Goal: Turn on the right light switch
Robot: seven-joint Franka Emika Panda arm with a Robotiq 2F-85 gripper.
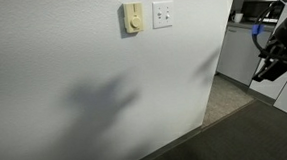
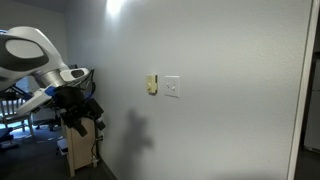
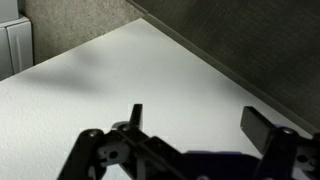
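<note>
A white square wall plate (image 1: 163, 14) with two small toggles sits high on the white wall; it also shows in an exterior view (image 2: 172, 87). The right light switch (image 1: 167, 13) is its right-hand toggle, too small to tell its position. My gripper (image 1: 266, 70) hangs far to the right of the plate, away from the wall, and shows in an exterior view (image 2: 76, 122) well left of the plate. In the wrist view the gripper (image 3: 196, 118) is open and empty, facing bare white wall. The plate is out of the wrist view.
A cream-yellow wall device (image 1: 133, 19) with a round knob sits just left of the plate. The wall ends at a corner (image 1: 232, 45) with a kitchen counter beyond. Dark carpet (image 1: 237, 134) covers the floor. A wooden stand (image 2: 82, 150) is below the arm.
</note>
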